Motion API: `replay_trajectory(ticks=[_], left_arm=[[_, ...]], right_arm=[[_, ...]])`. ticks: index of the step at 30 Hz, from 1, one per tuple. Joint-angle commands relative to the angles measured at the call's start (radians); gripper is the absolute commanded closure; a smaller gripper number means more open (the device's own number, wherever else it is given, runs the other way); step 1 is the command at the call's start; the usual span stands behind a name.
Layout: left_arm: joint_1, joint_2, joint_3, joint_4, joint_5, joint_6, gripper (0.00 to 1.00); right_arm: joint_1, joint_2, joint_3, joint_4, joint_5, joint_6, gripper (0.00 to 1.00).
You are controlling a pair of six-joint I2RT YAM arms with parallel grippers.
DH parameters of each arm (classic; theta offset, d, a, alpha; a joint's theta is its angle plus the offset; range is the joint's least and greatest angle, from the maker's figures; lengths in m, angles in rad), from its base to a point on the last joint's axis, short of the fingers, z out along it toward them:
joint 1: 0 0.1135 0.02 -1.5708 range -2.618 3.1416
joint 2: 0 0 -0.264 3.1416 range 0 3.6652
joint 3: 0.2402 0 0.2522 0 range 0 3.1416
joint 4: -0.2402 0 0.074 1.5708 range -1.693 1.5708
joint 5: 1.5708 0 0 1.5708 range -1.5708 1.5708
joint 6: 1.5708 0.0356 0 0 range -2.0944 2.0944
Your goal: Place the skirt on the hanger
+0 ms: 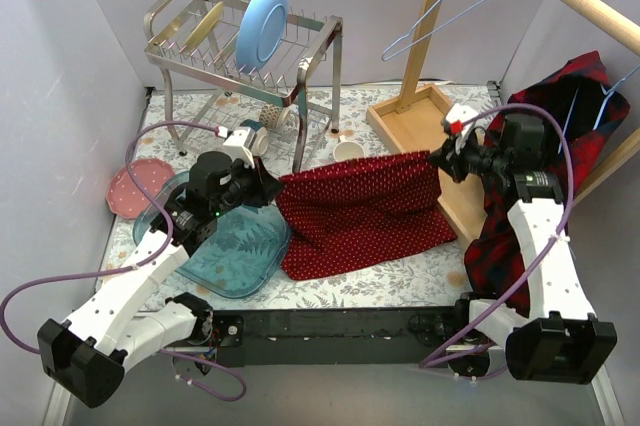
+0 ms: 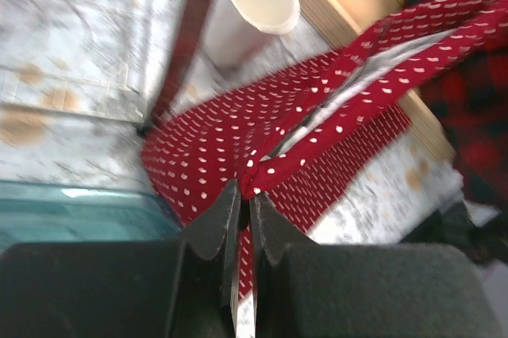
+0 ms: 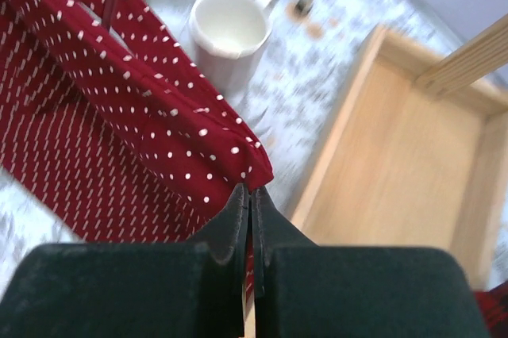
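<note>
- Now we hold the skirt [image 1: 365, 211] spread between us, its lower edge on the table [image 1: 400, 281]. The left gripper [image 2: 244, 191] is clamped on one top corner and the right gripper [image 3: 250, 195] on the other.
- Next, we judge, comes the lift toward the bare hanger [image 1: 450, 8], keeping both corners taut.
- Counted: one skirt, two hangers, two grippers.

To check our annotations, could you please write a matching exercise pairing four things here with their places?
Things: 1 red white-dotted cloth skirt; 2 round blue plate; 3 white cylindrical cup; 4 round pink plate.
Places: A in the metal dish rack; B flat beside the teal glass dish; C held by left gripper and right gripper; D near the wooden tray.
Pairs: 1-C, 2-A, 3-D, 4-B.
</note>
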Motion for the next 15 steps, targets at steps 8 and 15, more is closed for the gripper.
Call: replay_trajectory(ticks=[8, 15], left_arm=[[0.002, -0.091, -0.202, -0.115, 0.525, -0.189, 1.0], [-0.044, -0.101, -0.279, -0.134, 0.571, -0.228, 1.0]], right_arm=[[-0.009, -0.236, -0.291, -0.477, 0.125, -0.547, 0.99], [-0.009, -0.255, -0.34, -0.524, 0.182, -0.615, 0.99]])
